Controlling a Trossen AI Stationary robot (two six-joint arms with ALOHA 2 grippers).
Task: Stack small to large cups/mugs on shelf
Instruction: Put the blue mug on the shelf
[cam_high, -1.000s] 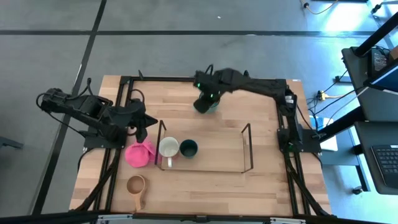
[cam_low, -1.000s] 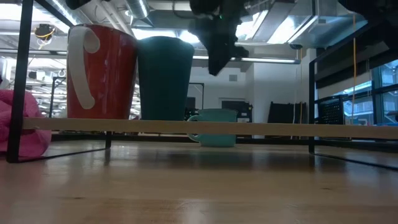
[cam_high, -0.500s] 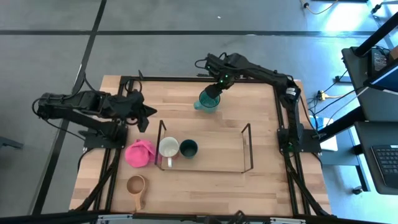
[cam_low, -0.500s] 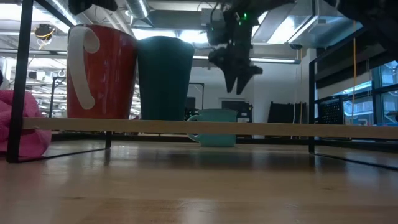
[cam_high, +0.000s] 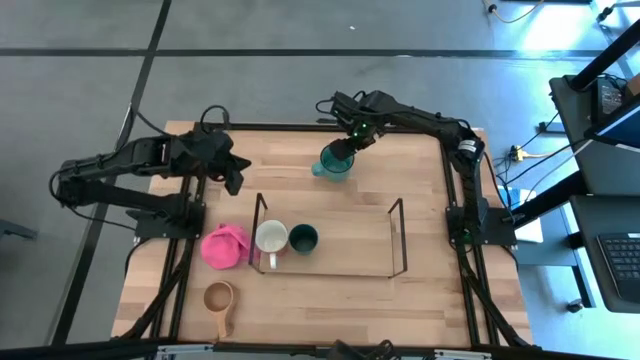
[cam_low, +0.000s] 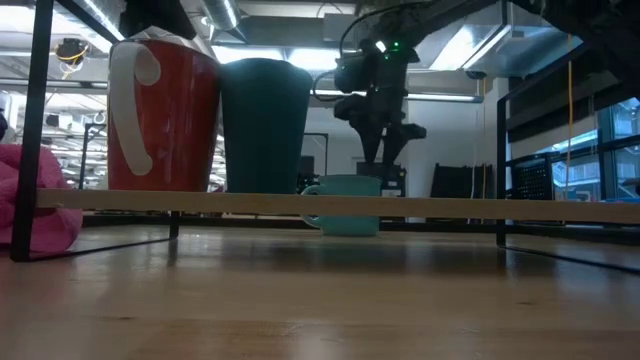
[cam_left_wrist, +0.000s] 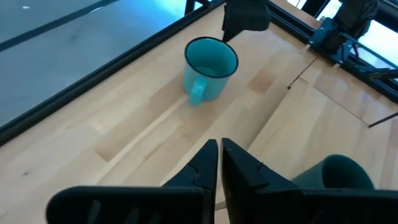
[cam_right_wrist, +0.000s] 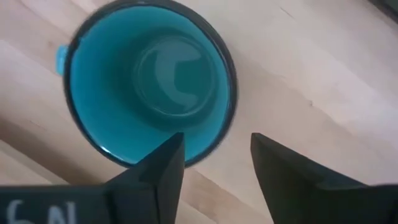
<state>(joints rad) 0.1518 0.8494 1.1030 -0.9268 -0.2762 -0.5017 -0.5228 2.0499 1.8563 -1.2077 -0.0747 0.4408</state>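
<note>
The teal mug (cam_high: 335, 163) stands upright on the table near the far edge, its handle (cam_left_wrist: 196, 93) toward the table's left. My right gripper (cam_right_wrist: 217, 138) is open just above its rim (cam_right_wrist: 214, 149), pointing down, one finger over the inside and one outside, without touching. On the left end of the wire shelf (cam_high: 398, 238) stand the white-rimmed mug (cam_high: 271, 238) and the dark green cup (cam_high: 303, 238). The wooden long-handled cup (cam_high: 218, 298) lies near the front left. My left gripper (cam_left_wrist: 219, 144) is shut and holds nothing, above the table's far left.
A pink lumpy item (cam_high: 225, 246) lies on the table just left of the shelf. The shelf's right part (cam_high: 350, 245) holds nothing. A black metal frame (cam_high: 330, 127) edges the table.
My right gripper has opened, shifted a little toward the far right off the teal mug, then come down toward its rim. The mug has stayed in place. My left gripper has moved toward the far edge, staying shut.
</note>
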